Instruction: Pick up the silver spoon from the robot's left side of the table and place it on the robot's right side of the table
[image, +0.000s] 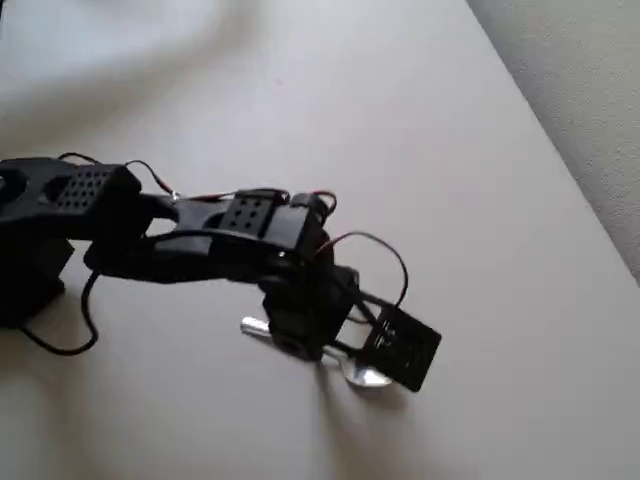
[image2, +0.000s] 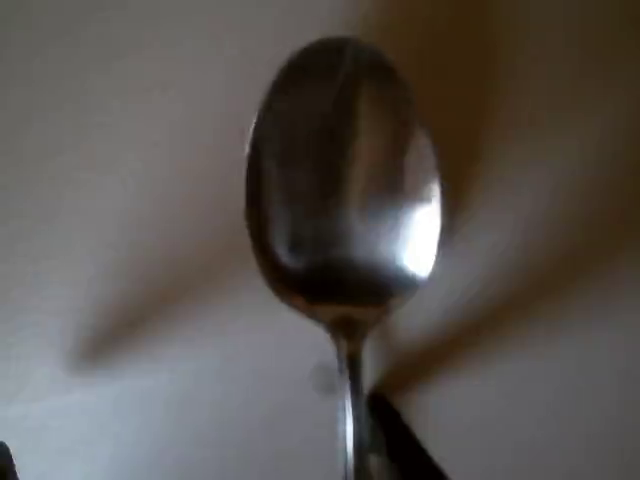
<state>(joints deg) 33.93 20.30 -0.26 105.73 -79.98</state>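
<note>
Shiny metal fills the wrist view: the silver spoon (image2: 342, 180), bowl out in front, its thin handle running back beside one dark finger (image2: 400, 440). From above, the black tool (image: 340, 350) sits low over the spoon (image: 365, 376) on the pale counter (image: 420, 120). It seems closed on the handle, but I cannot tell for sure. This looks like the placing step. Next, let go of the spoon and move away. One spoon, one arm.
</note>
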